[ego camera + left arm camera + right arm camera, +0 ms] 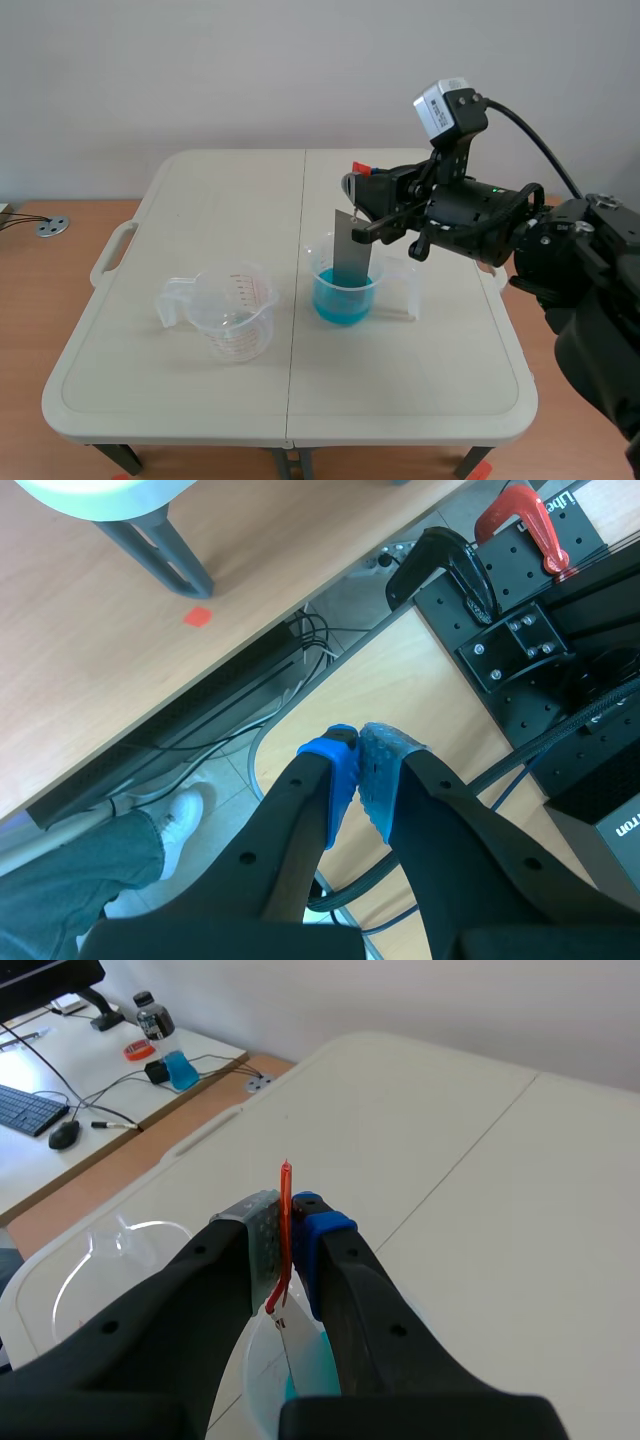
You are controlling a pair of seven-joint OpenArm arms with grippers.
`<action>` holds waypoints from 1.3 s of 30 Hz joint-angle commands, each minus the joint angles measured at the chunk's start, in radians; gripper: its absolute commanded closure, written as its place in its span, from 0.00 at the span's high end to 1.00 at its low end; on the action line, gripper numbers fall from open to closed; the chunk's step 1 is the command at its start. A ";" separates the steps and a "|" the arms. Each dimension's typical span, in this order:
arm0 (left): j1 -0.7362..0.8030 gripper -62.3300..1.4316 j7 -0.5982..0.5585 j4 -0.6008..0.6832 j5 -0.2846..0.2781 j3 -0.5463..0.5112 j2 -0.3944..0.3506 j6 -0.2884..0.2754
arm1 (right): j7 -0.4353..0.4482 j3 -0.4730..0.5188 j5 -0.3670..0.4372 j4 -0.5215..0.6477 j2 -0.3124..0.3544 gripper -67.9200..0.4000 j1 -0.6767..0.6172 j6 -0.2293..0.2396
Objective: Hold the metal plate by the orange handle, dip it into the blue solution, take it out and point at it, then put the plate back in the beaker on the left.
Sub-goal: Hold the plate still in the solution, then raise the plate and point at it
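**Plate goes into the blue**

Jaws of the right arm (480, 215) are clenched on the orange handle (286, 1222), the pads (262, 1245) pinching it flat from both sides. The grip looks chosen to keep the metal plate (352, 248) hanging upright and the fingers clear of the liquid. The plate drops straight from the handle into the beaker (382, 295) that stands just right of the centre seam of the surface (200, 200), about midway between its far and near edges. Its lower end sits in the blue solution (343, 303), which fills roughly the bottom half of that beaker.

The dip appears to be under way, with the lift-out, the pointing and the return not yet done. Left of the seam and well apart from the first stands the second beaker (250, 335), clear with red markings; nothing can be seen in it. It is placed where the plate is due to end up.

The left jaws are closed on nothing, pads (338, 780) meeting at the tips. They hang off the surface, above a light wooden board beside a floor with cables (300, 640) and a person's white shoe (185, 815).
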 commanded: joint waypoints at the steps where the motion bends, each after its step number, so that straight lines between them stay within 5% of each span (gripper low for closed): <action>1: 0.000 0.09 -0.010 0.005 -0.006 -0.001 0.008 -0.006 | 0.008 0.011 0.038 0.056 0.018 0.02 0.020 0.008; 12: -0.023 0.09 -0.068 0.006 -0.002 -0.002 0.004 -0.006 | -0.135 0.055 0.158 0.238 0.031 0.02 0.020 0.008; 22: -0.277 0.09 -0.067 0.011 -0.004 0.000 -0.043 -0.014 | -0.215 0.055 0.245 0.360 0.031 0.02 0.020 0.008; 28: -0.473 0.09 -0.054 0.011 -0.004 0.004 -0.051 -0.116 | -0.229 0.055 0.270 0.405 0.031 0.02 0.020 0.008; 39: -0.873 0.09 0.094 0.010 -0.003 0.254 -0.034 -0.153 | -0.247 0.055 0.293 0.426 0.031 0.02 0.020 0.008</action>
